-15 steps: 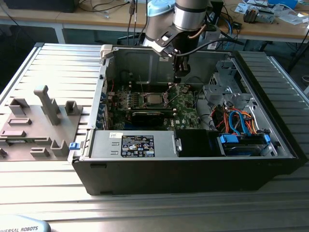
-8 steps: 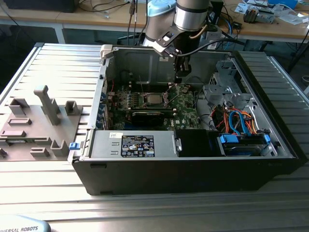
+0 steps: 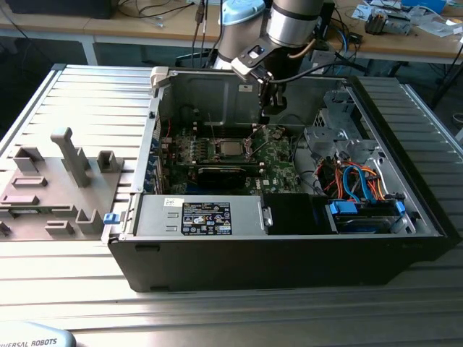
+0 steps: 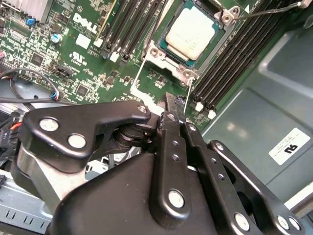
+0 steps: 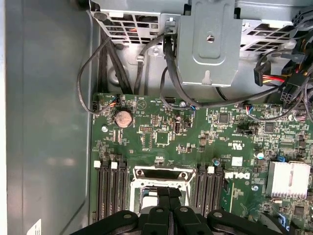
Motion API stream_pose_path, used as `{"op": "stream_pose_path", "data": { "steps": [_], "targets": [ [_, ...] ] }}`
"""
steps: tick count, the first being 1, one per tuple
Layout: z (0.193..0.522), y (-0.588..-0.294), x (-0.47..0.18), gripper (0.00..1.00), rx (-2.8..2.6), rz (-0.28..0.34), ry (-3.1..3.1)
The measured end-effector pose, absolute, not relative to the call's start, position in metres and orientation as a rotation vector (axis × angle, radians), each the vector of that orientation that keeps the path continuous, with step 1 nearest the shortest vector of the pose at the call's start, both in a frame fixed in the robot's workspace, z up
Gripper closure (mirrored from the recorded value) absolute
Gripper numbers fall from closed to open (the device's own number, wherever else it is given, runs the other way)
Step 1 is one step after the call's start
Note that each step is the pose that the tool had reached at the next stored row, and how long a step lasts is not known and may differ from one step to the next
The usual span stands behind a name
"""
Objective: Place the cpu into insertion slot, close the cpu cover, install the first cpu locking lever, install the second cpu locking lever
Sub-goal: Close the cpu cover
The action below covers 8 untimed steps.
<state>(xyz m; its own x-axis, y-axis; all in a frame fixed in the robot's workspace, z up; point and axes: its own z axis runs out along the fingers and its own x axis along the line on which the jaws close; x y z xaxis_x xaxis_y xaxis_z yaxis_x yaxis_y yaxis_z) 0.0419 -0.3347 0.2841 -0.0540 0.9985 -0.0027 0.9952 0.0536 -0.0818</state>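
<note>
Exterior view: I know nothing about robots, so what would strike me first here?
An open black computer case lies on the metal table, its green board exposed, and the arm reaches down into it. In the second wrist view the black fingers, closed together, hover near the silvery cpu seated on that board. A grey fixture sits at the exterior view's left.

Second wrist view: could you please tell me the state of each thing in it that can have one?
cpu: seated, metal top facing up.
cpu cover: open, tilted up off the cpu.
locking lever: raised, apparently not latched.
hand: shut, tip close beside the cover.
</note>
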Motion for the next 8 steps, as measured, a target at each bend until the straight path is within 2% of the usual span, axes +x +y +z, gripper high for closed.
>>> {"op": "stream_pose_path", "data": {
  "steps": [8],
  "targets": [
    [0.2838, -0.3347, 0.0436, 0.89, -2.122, 0.095, -2.24]
  ]
}}
